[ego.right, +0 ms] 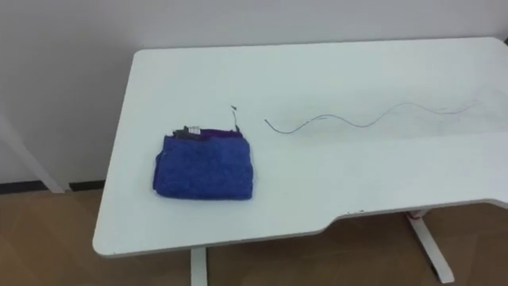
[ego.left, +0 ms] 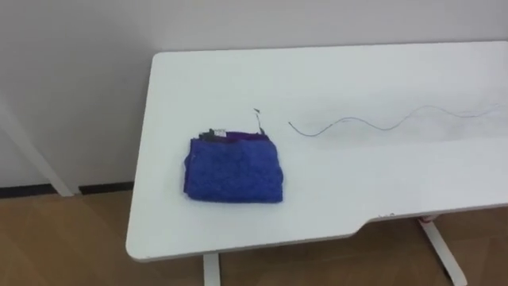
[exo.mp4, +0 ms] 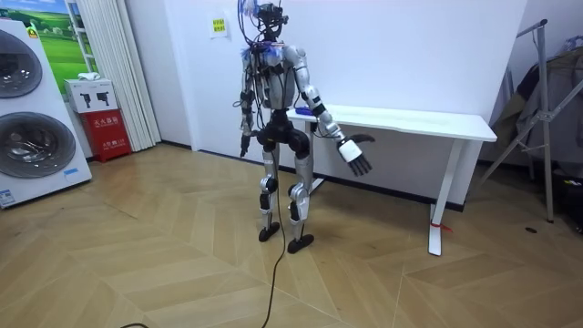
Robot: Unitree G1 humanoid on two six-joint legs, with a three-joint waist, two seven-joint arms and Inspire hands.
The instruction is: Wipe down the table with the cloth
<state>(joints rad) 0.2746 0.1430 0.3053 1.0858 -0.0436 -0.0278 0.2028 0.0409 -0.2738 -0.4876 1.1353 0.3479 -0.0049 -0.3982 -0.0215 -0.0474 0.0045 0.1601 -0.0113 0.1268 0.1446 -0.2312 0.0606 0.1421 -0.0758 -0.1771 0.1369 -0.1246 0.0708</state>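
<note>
Although no wiping has begun, what the job needs is laid out on the table (ego.left: 381,199). In the room view the robot stands on the wooden floor by the table's left end, facing it and the wall behind. Its left hand (exo.mp4: 244,141) hangs by its hip, too small there to tell how the fingers are set.

Near the table's left edge, closer to the front edge than the back, lies the cloth (ego.left: 236,169). It is blue, folded into a thick square, and nothing holds it. Just past its back right corner is a small dark speck (ego.left: 258,119). A little to the right of that, a thin wavy line (ego.left: 350,119) runs across the surface toward the right edge, and this looks to be the mark to clean. The right hand (exo.mp4: 355,157) is held out low before the front edge, fingers spread and empty.

The step in hand is probably getting to the cloth. To do it well, the robot should come squarely up to the front edge and lay a flat hand on the cloth's middle so the fold stays together. It should then press evenly and sweep rightward along the whole line. Dragging the cloth by one corner would likely unfold it.
</note>
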